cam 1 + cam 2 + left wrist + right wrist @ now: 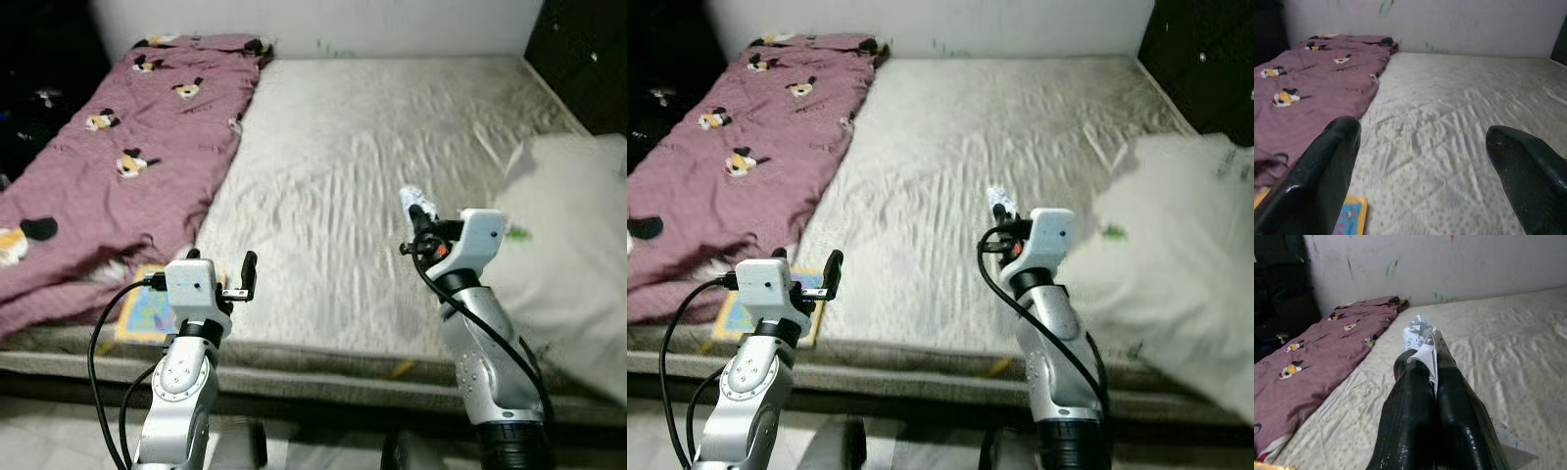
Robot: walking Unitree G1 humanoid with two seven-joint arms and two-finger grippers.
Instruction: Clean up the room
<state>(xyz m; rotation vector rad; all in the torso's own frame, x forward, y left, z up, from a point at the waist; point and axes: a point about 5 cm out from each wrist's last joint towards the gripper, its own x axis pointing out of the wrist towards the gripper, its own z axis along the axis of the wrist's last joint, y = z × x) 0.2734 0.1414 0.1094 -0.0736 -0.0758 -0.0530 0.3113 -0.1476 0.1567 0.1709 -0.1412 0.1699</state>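
Nowhere could any writing be read: the wrapper (1421, 340) pinched in the right gripper (1422, 367) carried small dark print, too fine to make out, and the book (147, 311) near the left gripper (242, 281) showed just a bright blue and yellow cover, its far edge not covered by the blanket (127, 157). That gripper's two fingers (1327, 166) stood wide apart with nothing between them, held over the near edge of the bed (372, 176), just right of the book.

The right gripper's two fingers were pressed together on the white crumpled wrapper, which stuck out past their tips; it hung above the middle right of the bed, clear of the sheet. A loose corner of the wrapper trailed back beside the fingers in the right wrist view.

One maroon blanket lay along the left side of the bed, from the far wall to the near edge, bunched at its near end. It bore a repeated cartoon print in black, white and yellow; the figures were too small to identify. One pale pillow (573, 245) sat at the right edge, cut off by the frame, with a small green mark (517, 233) on it that could not be read. Dark furniture (578, 44) stood at the far right, mostly lost in shadow, and the far left was likewise too dark to tell.
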